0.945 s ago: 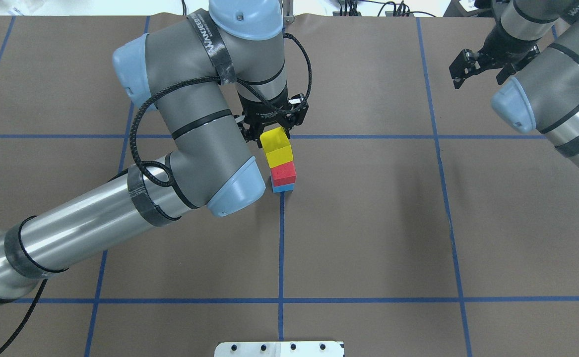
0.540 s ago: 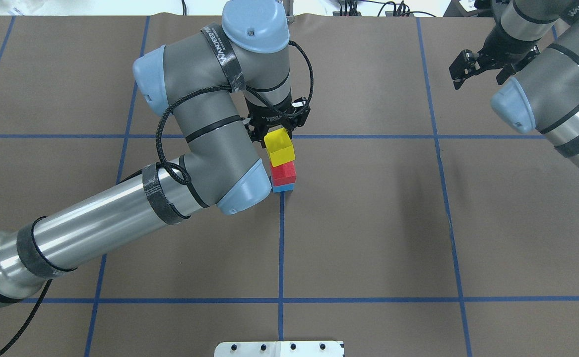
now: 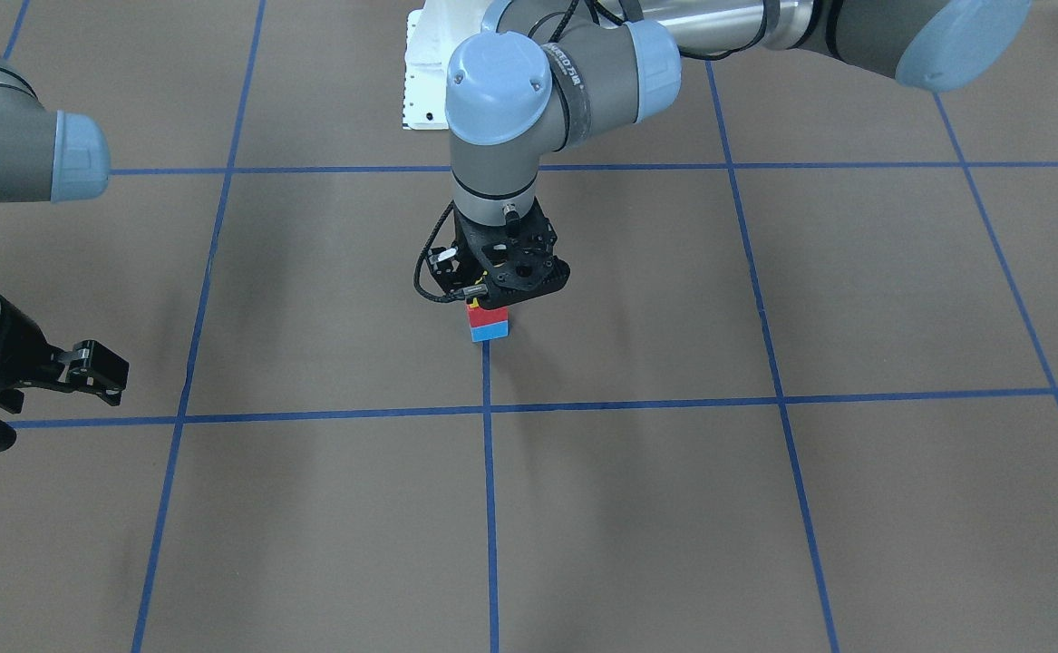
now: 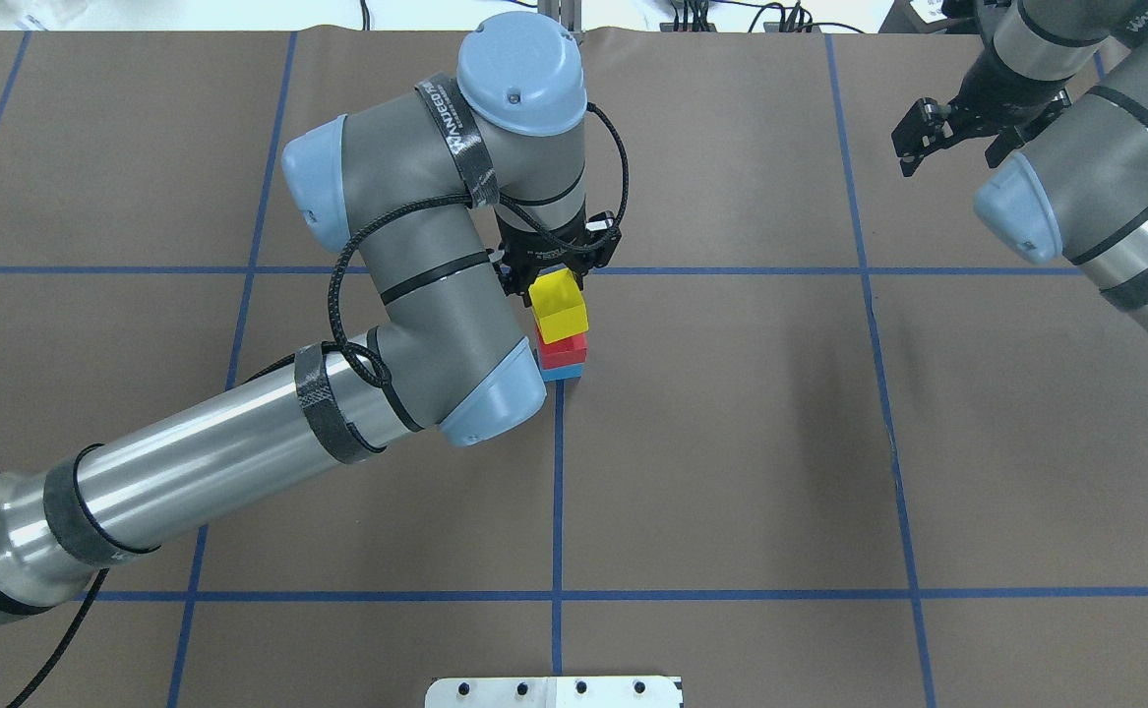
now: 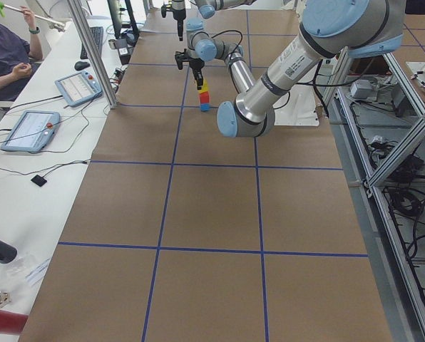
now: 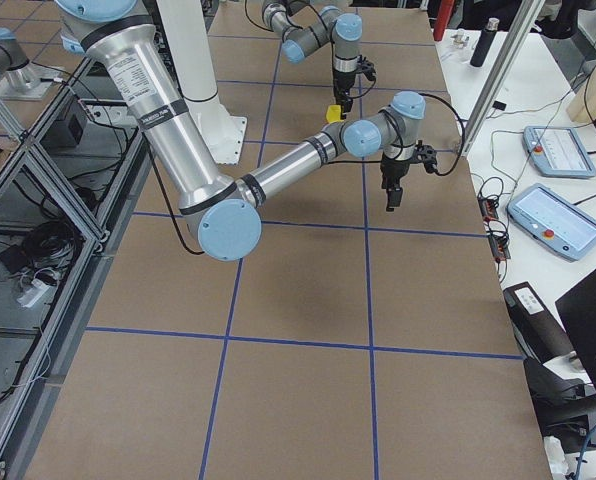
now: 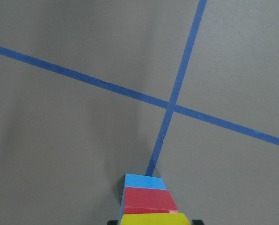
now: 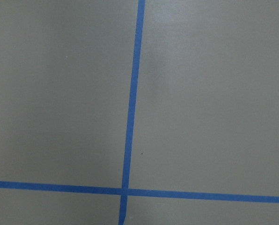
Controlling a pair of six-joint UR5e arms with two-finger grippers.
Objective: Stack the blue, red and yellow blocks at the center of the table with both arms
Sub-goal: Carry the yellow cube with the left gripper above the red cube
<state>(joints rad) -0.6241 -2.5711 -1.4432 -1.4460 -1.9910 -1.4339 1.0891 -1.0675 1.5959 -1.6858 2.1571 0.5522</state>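
Left gripper: on my overhead feed the left gripper (image 4: pixel 552 267) points straight down at mid-table, its fingers clamped on either side of the yellow block (image 4: pixel 559 305).
Yellow block: held directly over the red block (image 4: pixel 563 349), level and square to it. From the table-end camera the three colours read as one column, but I cannot tell whether yellow is fully seated on red.
Red block: resting on the blue block (image 4: pixel 562 373), edges lined up.
Blue block: flat on the table (image 4: pixel 731 442), standing on a blue tape line (image 4: pixel 557 492) just short of where that line meets a cross line. My left wrist camera shows the crossing a little beyond the stack.
Left arm: the left arm (image 4: pixel 239 452) comes in from the near left corner, elbow bent beside the stack, the wrist above it.
Right gripper: the right gripper (image 4: pixel 947 147) hangs well apart from the stack, near the far right corner, fingers spread and nothing between them. Its wrist camera gives me only bare brown surface and two crossing tape lines.
Right arm: the right arm (image 4: pixel 1105 177) is folded back along the right edge.
Surroundings: the white base (image 4: pixel 554 691) sits at the robot's side of the table, and a seated person (image 5: pixel 6 50) is at a side bench (image 5: pixel 27 164) with two tablets.
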